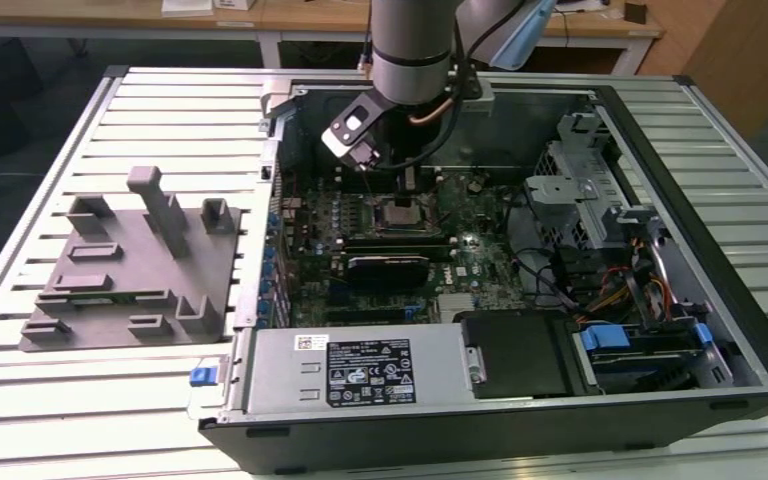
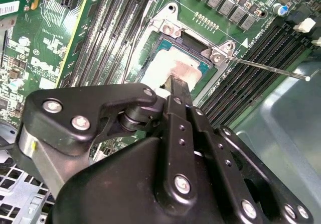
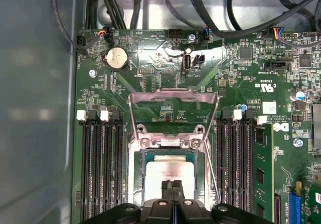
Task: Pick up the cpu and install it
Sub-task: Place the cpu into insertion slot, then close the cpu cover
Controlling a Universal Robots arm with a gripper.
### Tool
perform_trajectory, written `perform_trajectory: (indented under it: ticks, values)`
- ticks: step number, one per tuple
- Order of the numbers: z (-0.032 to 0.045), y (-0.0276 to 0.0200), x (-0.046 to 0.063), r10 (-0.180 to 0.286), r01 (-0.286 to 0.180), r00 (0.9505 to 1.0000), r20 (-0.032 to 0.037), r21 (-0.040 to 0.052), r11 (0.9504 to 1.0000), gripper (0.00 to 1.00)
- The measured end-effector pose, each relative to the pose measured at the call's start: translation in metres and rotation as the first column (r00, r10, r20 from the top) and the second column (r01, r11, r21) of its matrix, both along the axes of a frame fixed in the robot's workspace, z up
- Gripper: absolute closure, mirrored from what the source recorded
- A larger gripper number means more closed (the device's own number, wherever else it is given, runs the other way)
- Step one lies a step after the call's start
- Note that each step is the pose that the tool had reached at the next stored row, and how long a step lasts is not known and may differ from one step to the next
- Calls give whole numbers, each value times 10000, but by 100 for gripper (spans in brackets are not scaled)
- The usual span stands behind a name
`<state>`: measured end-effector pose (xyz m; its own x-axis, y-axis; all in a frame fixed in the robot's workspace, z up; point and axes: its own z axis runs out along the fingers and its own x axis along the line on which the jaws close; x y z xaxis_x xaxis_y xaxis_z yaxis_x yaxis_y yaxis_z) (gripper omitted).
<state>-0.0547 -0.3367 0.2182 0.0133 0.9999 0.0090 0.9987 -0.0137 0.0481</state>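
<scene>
Slatted metal counter carries an open computer case. In the exterior view a grey fixture sits at 9 o'clock from the case. Wooden desks are at 12 o'clock, dark floor at 10. The arm reaches into the case. Gripper is clenched, fingers pressed together with nothing between, tips right over the cpu. Cpu lies flat in the motherboard socket, silver top up, with the metal frame hinged open.

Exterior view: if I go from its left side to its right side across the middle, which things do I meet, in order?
Grey fixture → socket → metal cage
</scene>
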Motion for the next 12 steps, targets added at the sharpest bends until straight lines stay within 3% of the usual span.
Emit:
perform_trajectory:
  ticks: [12]
  values:
    - [29,0,0,0,0,10000,-1,-1,10000,89]
